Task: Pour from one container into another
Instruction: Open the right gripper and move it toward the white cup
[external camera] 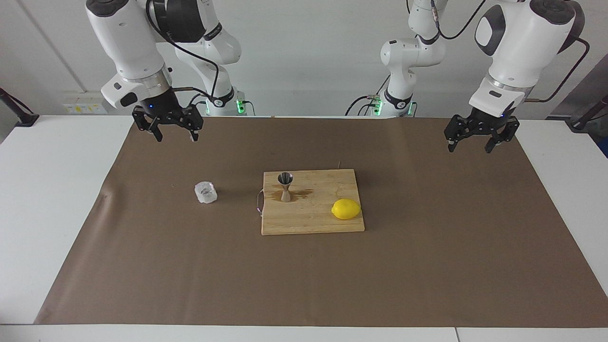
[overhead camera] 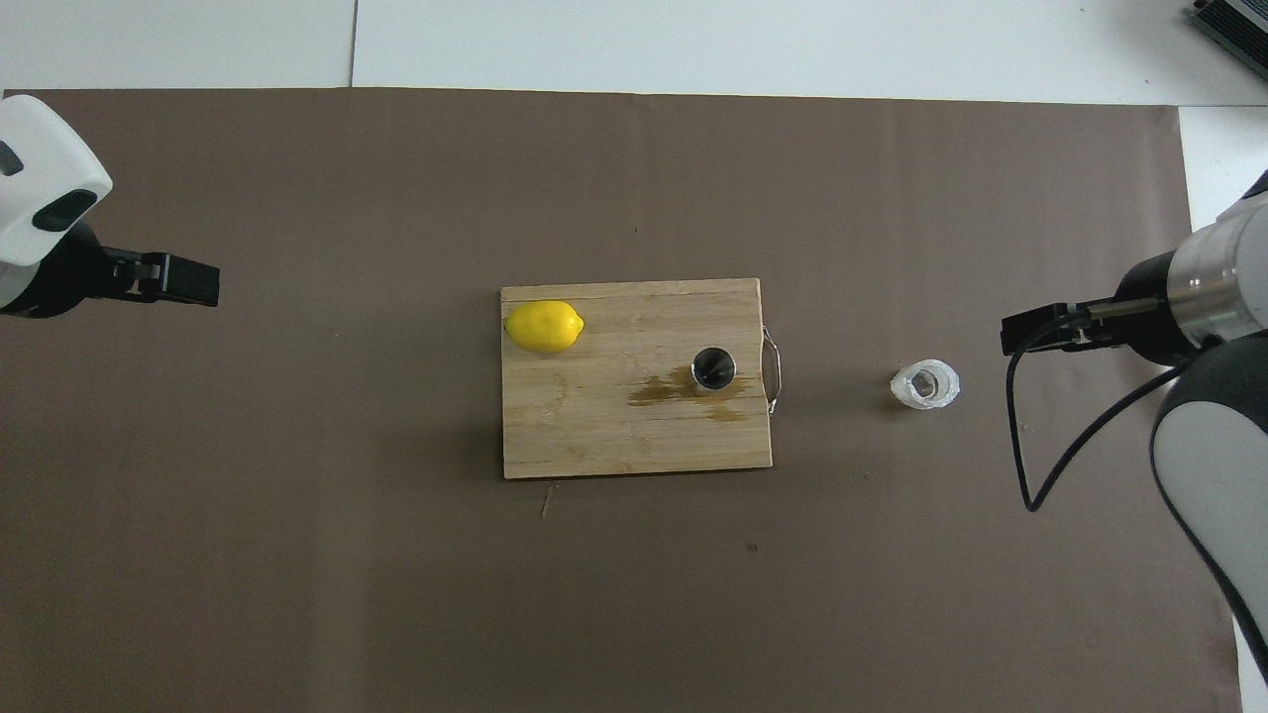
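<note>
Overhead, both tools hang released, empty: right tool (external camera: pixel 173 135) at 3 o'clock, over the brown mat (overhead camera: pixel 396 594) by the glass tumbler (external camera: pixel 205 192); left tool (external camera: pixel 478 141) at 9. Tumbler upright on mat, apart from the cutting board (external camera: pixel 323 221). Steel jigger (external camera: pixel 285 186) upright on board, brown stain (overhead camera: pixel 659 392) touching; lemon (external camera: pixel 346 209) at board's 10 o'clock corner.

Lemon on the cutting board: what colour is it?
Bright yellow lemon, clearest in the overhead view.
</note>
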You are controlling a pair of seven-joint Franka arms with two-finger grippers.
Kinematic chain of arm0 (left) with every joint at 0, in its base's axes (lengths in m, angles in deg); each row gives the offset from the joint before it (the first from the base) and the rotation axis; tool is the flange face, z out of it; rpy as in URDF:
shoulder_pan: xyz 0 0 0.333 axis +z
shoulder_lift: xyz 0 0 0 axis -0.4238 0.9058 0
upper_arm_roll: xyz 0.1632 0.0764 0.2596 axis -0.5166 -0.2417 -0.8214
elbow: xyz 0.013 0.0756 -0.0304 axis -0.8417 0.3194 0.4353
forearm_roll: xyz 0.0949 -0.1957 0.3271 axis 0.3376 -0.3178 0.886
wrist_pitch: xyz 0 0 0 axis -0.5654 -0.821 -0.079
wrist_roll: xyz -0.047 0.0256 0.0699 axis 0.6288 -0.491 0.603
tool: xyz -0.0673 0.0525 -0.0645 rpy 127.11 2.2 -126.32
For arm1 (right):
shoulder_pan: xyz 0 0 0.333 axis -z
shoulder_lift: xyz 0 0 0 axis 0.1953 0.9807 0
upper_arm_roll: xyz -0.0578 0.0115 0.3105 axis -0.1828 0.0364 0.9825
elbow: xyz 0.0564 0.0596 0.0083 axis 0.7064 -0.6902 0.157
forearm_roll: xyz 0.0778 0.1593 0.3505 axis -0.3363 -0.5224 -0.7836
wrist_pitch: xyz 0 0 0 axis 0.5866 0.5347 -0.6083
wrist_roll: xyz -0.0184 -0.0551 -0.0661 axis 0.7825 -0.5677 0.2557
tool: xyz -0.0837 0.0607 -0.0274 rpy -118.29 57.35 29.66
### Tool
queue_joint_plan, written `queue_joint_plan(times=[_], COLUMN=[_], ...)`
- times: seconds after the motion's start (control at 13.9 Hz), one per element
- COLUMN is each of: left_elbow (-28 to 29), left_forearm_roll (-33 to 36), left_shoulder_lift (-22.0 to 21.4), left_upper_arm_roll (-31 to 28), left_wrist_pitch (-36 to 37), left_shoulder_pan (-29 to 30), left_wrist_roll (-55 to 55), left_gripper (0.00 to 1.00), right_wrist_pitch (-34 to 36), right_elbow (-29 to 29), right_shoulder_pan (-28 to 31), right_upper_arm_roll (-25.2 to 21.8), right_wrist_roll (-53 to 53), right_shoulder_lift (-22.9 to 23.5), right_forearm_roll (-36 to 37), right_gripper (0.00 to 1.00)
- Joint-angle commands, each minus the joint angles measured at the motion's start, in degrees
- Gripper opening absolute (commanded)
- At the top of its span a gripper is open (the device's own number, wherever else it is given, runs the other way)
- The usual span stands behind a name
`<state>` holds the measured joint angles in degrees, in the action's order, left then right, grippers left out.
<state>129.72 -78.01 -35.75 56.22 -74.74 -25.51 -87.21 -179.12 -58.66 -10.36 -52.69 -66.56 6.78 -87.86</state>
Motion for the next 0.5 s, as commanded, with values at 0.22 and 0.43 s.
queue_joint_plan(times=[0.22, 0.43], left_elbow=[-3.6, -3.9], left_forearm_roll=[-0.3, -0.3], left_shoulder_lift=[-0.6, -0.4], left_upper_arm_roll=[0.6, 0.4], left_wrist_pitch=[1.5, 1.7], left_shoulder_pan=[0.7, 0.8], left_wrist_roll=[-0.4, -0.4], left_gripper=[1.0, 1.0], right_wrist_pitch=[-2.7, -2.2], right_elbow=[-11.6, -13.0], right_shoulder_pan=[0.9, 1.8], right_upper_arm_roll=[0.3, 0.3], right_wrist_roll=[22.7, 36.1], right_shoulder_lift=[-5.7, -5.7], right_forearm_roll=[-0.2, -0.2], right_gripper=[1.0, 1.0])
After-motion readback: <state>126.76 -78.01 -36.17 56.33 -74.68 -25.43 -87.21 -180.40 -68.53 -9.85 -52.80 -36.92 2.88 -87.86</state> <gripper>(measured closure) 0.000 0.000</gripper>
